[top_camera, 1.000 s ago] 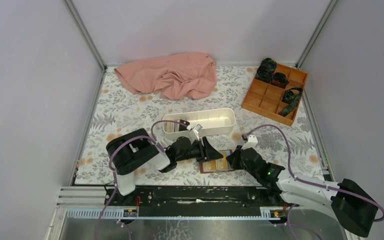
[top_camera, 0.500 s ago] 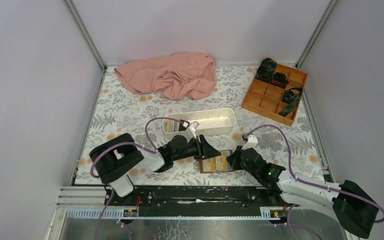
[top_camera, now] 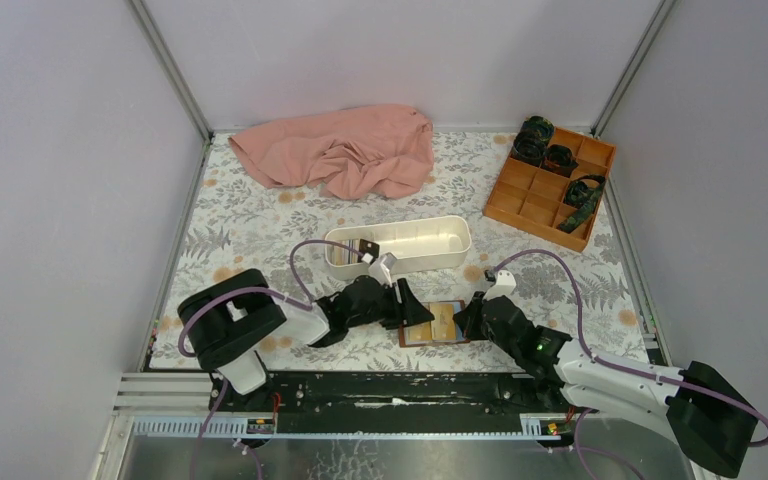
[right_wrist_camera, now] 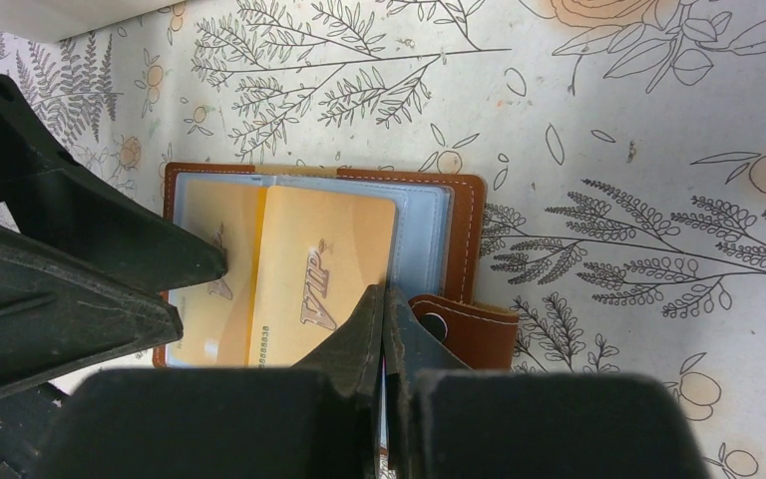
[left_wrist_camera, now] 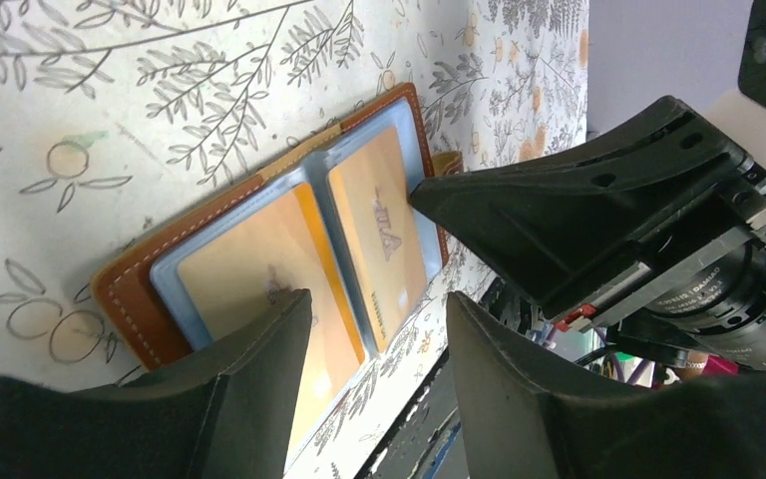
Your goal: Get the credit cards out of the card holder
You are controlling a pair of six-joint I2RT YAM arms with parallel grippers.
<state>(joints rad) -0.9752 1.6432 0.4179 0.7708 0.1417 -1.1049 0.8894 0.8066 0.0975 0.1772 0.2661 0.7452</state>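
Left gripper [left_wrist_camera: 377, 304] is part open, jaws spread, hanging low over the card holder [left_wrist_camera: 130, 289] with one finger above a page of it. Right gripper [right_wrist_camera: 384, 294] comes in from the other side, fingers pressed tight together, tips right at the edge of a card. Whether they pinch anything thin there, I cannot tell. The card holder lies open and flat on the counter [top_camera: 260, 225], near the front edge, between the two grippers. Two credit cards [right_wrist_camera: 324, 269] show in it, both yellow-orange, side by side in pale blue sleeves, and the one nearer the right gripper is stamped VIP. One snap tab [right_wrist_camera: 469, 329] sticks out at the holder's edge, just beside the right gripper's fingers. Behind the holder sits one long white tray [top_camera: 450, 232] with something flat in its left end, too small to make out. Far right, one orange box [top_camera: 535, 200], dark bundles in three of its compartments. Far back, one pink cloth [top_camera: 340, 150], crumpled.
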